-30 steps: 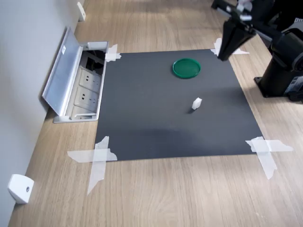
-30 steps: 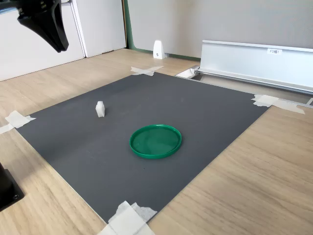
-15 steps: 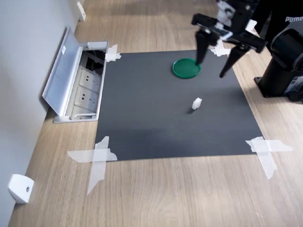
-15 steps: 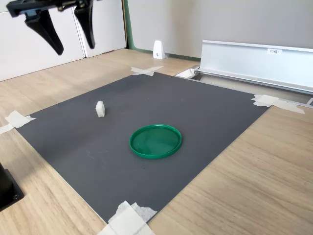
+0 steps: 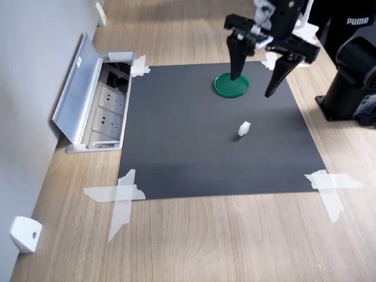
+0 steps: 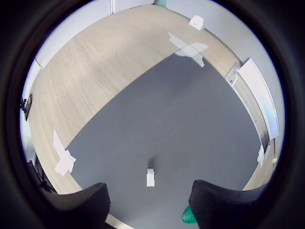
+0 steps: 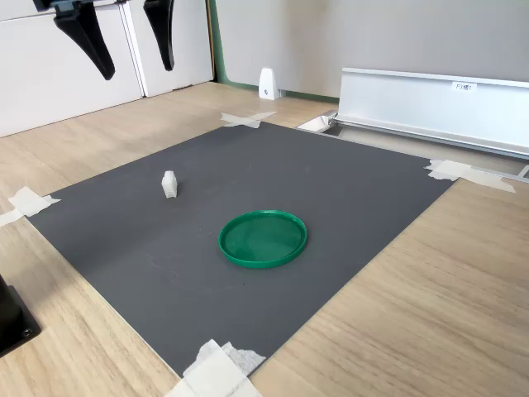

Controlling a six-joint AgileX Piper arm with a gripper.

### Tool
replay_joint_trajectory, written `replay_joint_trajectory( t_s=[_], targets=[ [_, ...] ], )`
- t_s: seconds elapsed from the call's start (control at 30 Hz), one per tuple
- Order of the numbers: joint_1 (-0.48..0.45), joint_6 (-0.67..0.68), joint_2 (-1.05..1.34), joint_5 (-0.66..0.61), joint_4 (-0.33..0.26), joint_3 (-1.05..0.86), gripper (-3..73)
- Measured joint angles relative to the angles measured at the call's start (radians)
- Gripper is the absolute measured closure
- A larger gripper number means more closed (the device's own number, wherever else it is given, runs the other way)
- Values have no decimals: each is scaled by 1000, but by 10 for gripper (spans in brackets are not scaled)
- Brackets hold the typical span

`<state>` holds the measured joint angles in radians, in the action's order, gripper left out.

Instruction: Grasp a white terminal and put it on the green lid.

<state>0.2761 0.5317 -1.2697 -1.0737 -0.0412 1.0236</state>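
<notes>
The small white, slightly translucent plastic terminal (image 5: 244, 128) stands upright on the dark grey square mat (image 5: 194, 153), a little right of centre in the first exterior view; in the second exterior view the same block (image 7: 169, 184) sits in the left-middle of the frame. The flat round dark-green plastic lid (image 5: 231, 85) lies on the mat in the upper centre of the first exterior view, well apart from the terminal; in the second exterior view the lid (image 7: 263, 238) lies near the centre of the frame.

The black gripper (image 5: 256, 85) hangs in the air in the upper right of the first exterior view, its jaws spread wide and holding nothing, one black finger (image 5: 237, 59) overlapping the lid in the picture. In the second exterior view the gripper (image 7: 135, 73) shows at the upper left of the frame, above the mat. In the wrist view the terminal (image 6: 150, 177) appears low in the frame between the two dark finger pads (image 6: 81, 202), with a sliver of green lid (image 6: 188, 215) just beside the other pad.

White tape strips (image 5: 122, 197) hold the mat's corners to the light wooden table (image 5: 223, 241). An open silver socket box (image 5: 97, 100) sits at the left of the first exterior view.
</notes>
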Motion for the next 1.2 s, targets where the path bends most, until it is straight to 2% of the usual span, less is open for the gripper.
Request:
replay_joint_trajectory(
  t_s=[0.37, 0.63, 0.83, 1.2],
  targets=[
    [0, 36, -12, 197, 29, -207, 2],
    [0, 37, -92, 282, 57, -264, 2],
    [0, 26, -150, 305, 86, -265, 2],
    [0, 35, -238, 348, 89, -265, 2]
  ],
)
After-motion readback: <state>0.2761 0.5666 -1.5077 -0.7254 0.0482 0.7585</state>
